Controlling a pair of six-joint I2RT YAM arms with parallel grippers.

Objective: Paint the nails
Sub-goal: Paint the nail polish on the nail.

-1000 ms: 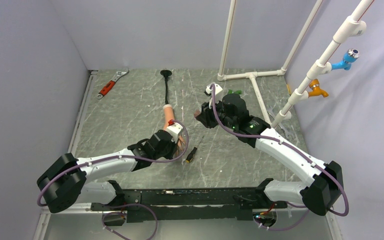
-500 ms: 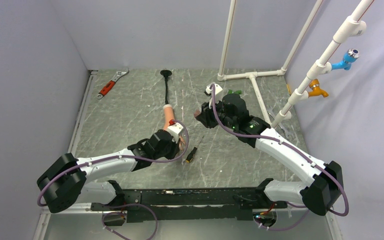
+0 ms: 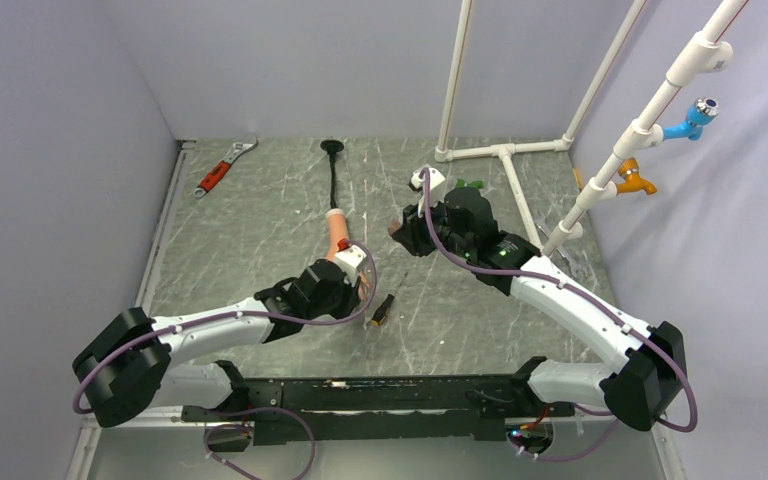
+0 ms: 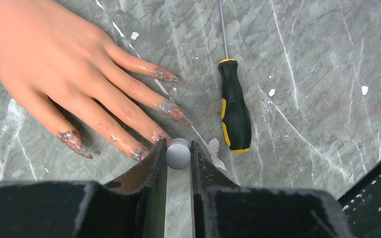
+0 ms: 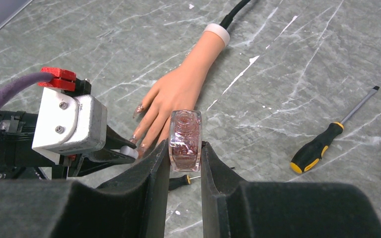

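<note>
the mannequin hand [image 4: 54, 54] lies flat near the middle of the surface [image 4: 327, 59], its black stalk running to the far side and its fingertips pointing to the near edge. the nails [image 4: 176, 113] show patchy glittery polish, some of it smeared onto the rubber skin. the left fingers [image 4: 149, 173] pinch a round grey brush cap [image 4: 178, 154], which sits just beside one of the middle nail tips. the bristles are hidden under it, so contact cannot be confirmed. to the right, the right fingers [image 5: 154, 168] clamp the glitter-filled polish bottle [image 5: 185, 139] upright, apart from the hand. a black and yellow screwdriver [image 4: 234, 114] lies just right of the fingertips.

the step looks like brushing one of the middle nails. to do it well, make short, light strokes along the nail from base to tip and stay off the skin. the hand seems loose on the surface, so sideways pressure could push it. hold the bottle level and steady for a re-dip.
</note>
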